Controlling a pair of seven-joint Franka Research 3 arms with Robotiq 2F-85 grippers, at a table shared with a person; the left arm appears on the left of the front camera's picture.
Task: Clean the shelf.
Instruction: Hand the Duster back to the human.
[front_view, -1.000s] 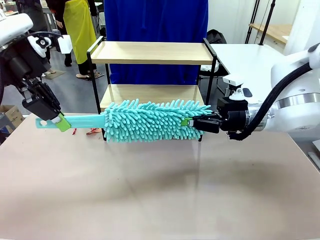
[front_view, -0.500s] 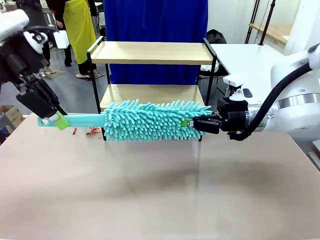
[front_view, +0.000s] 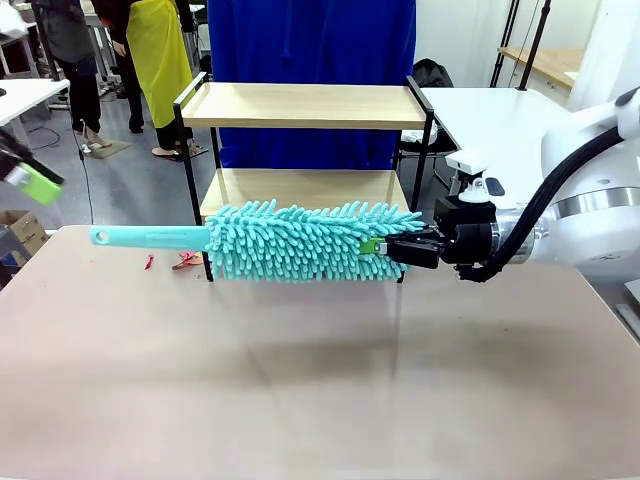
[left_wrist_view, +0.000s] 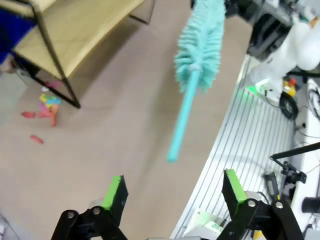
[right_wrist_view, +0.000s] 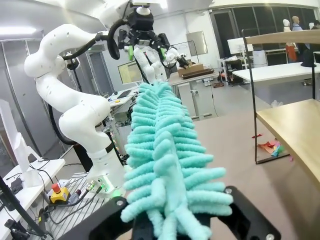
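I am looking across a tan table (front_view: 300, 400) at the shelf (front_view: 305, 105), which stands at the far side, just left of centre. It has two light wood boards in a thin black frame, and both boards look bare.

My right gripper (front_view: 385, 245) reaches in from the right, clamped on the tip of a teal duster (front_view: 300, 240). The duster hangs level in the air in front of the lower board, fluffy head to the right, thin handle pointing left. From the right wrist, the fluffy strands bulge out between the black fingers.

My left gripper (left_wrist_view: 172, 192) is at the far left edge of the front view, well apart from the handle. From its wrist camera the two green pads (left_wrist_view: 114, 191) stand wide apart with nothing between them, and the handle's end floats beyond them.

A few red and coloured scraps (front_view: 183, 262) lie on the table by the shelf's near left leg.

My judgement: the duster now rests with the right arm alone, so the handover step is finished and no wiping has begun. Next I would need to raise the duster and carry it farther in, over a board, then sweep along the wood. The grip is on the soft head, so the duster may sag or slip under pressure.
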